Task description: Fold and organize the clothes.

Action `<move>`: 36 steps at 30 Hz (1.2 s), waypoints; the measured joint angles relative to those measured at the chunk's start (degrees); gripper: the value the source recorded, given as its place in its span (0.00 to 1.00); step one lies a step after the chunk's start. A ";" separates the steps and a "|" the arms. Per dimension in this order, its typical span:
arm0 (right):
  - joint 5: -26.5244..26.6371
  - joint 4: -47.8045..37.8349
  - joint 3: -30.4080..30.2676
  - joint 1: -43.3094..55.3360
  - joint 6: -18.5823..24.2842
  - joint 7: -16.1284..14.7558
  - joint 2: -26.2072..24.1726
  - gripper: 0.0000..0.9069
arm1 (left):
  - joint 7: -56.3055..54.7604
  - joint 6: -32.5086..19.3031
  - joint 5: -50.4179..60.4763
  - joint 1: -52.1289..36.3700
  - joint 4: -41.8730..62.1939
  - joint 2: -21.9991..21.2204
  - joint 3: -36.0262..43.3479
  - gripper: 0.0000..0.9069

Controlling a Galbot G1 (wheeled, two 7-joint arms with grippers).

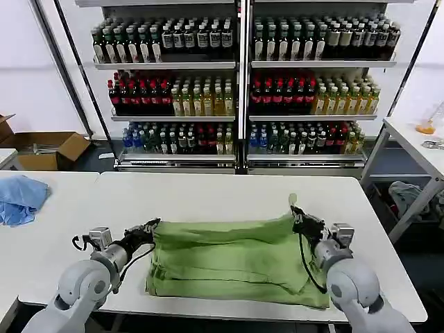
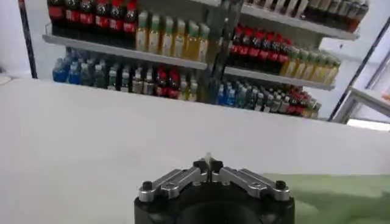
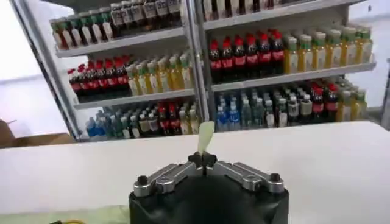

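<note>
— Two grippers, and both on the light green shirt [image 1: 236, 260]?

— Yes. The left gripper [image 1: 154, 225] sits at the shirt's far corner on the robot's left, fingers pinched together on the cloth edge. The right gripper [image 1: 296, 211] is at the far corner on the robot's right, its fingers also closed, with a small tip of green fabric sticking up above them.

— Do the wrist cameras agree?

— They do. In the right wrist view the gripper [image 3: 206, 159] is closed tight with a pale green sliver of shirt [image 3: 205, 137] standing up between the fingertips. In the left wrist view the gripper [image 2: 209, 165] is likewise closed, a thin pale bit of fabric poking out at the tips, and more of the shirt [image 2: 341, 198] lies on the table beside it.

— Where does the shirt lie?

— On the white table [image 1: 208, 191], in the near half, between the two arms. It is bunched into a broad, wrinkled band, its far edge stretched between the two grippers and its near edge close to the table's front.

— Anything else around?

— A light blue cloth [image 1: 21, 198] lies crumpled on the neighbouring table to the left, well apart from the shirt. Shelves of bottles [image 1: 239, 83] stand behind, and a cardboard box [image 1: 48, 149] sits on the floor at the left.
</note>
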 measured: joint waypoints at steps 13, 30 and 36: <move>-1.41 3.01 3.07 -8.92 -1.00 1.76 1.90 0.00 | 1.55 0.40 7.40 1.76 1.30 -0.94 2.02 0.46; -7.12 4.29 3.33 -13.34 -1.37 0.93 4.13 1.00 | -1.24 -3.45 15.42 4.89 -0.01 -3.40 1.92 1.00; -10.20 7.07 4.71 -16.75 -0.13 0.02 5.03 1.00 | -5.30 -6.78 19.44 8.34 -2.93 -6.26 1.78 1.00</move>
